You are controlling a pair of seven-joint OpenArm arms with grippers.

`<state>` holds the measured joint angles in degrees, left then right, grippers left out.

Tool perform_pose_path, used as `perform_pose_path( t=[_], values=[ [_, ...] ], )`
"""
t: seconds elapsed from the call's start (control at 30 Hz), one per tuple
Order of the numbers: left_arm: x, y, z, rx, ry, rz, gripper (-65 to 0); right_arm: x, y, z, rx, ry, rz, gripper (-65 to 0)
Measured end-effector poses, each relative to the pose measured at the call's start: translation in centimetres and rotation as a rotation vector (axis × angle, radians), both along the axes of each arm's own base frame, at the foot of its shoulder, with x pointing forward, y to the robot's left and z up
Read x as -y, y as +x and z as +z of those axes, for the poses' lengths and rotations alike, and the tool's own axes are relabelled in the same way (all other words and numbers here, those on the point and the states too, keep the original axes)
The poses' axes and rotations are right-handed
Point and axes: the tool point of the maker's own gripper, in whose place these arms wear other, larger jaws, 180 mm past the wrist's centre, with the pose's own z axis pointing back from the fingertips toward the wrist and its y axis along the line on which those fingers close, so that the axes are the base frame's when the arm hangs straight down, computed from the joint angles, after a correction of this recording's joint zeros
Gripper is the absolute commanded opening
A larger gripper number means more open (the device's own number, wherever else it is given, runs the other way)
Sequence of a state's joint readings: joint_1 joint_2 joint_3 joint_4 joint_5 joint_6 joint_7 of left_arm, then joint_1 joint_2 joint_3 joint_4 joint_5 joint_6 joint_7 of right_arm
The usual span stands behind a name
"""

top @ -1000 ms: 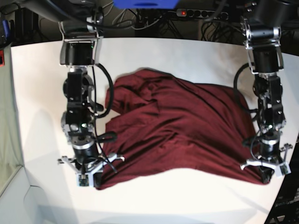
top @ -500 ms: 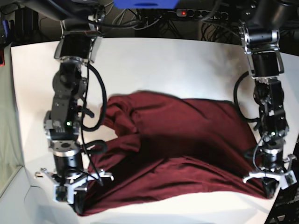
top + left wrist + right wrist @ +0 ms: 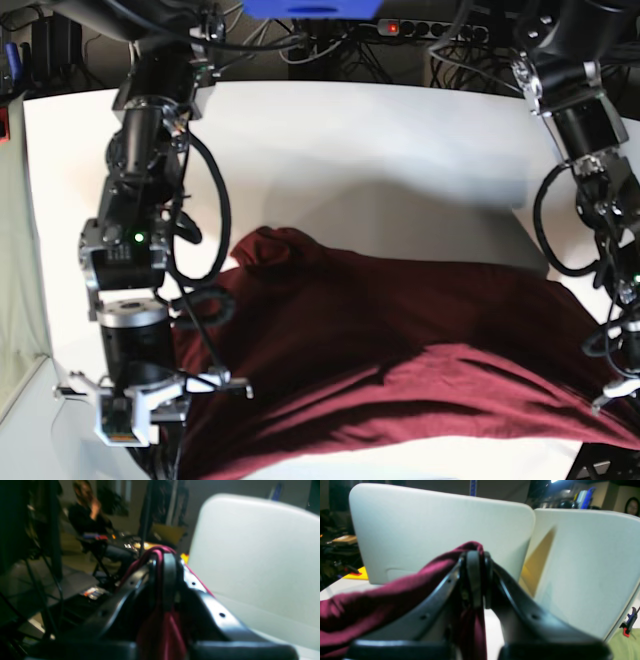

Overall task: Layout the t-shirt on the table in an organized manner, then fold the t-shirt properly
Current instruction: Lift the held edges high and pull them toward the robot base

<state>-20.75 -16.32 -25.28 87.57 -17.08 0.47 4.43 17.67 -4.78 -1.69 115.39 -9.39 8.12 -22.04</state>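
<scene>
The dark red t-shirt hangs from my two raised grippers over the white table, with a bunched lump at its back left. My right gripper, on the left of the base view, is high above the table, shut on the shirt's near left edge; the right wrist view shows the pinched fold over the closed gripper. My left gripper, at the frame's right edge, is shut on the shirt's near right edge; its wrist view shows cloth between the closed gripper.
A power strip with a red light and cables run behind the table's back edge. A pale green surface adjoins the table's left side. A seated person is in the background of the left wrist view.
Both grippers have risen, lifting the shirt with them. The shirt now hangs higher and nearer the camera.
</scene>
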Motion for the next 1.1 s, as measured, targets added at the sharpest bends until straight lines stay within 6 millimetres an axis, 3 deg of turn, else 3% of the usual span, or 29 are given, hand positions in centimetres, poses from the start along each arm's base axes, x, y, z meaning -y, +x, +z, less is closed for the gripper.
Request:
perform_pose_path(
  t=[0.13,0.53,0.8,0.93,1.1],
  values=[
    [1.2,-0.9,2.4,0.059,0.032,-0.019,-64.8,-0.4,-0.3,0.7,0.029,0.028,0.008,-65.0],
    [2.9,-3.1,8.3,0.213,0.097,-0.034,-64.8,-0.8,-2.4,6.2,0.323,0.035,0.034,-65.0],
    [4.6,-5.7,12.2,0.329,0.151,-0.046,-64.8,-0.1,-3.2,10.4,0.470,0.040,0.019,-65.0],
    [4.9,-6.8,13.4,0.371,0.169,-0.044,-64.8,-0.1,-3.6,12.0,0.518,0.061,0.018,-65.0],
    [3.3,-8.1,12.8,0.364,0.161,0.008,-64.8,0.3,-3.6,12.3,0.526,0.068,0.005,-65.0]
  ],
)
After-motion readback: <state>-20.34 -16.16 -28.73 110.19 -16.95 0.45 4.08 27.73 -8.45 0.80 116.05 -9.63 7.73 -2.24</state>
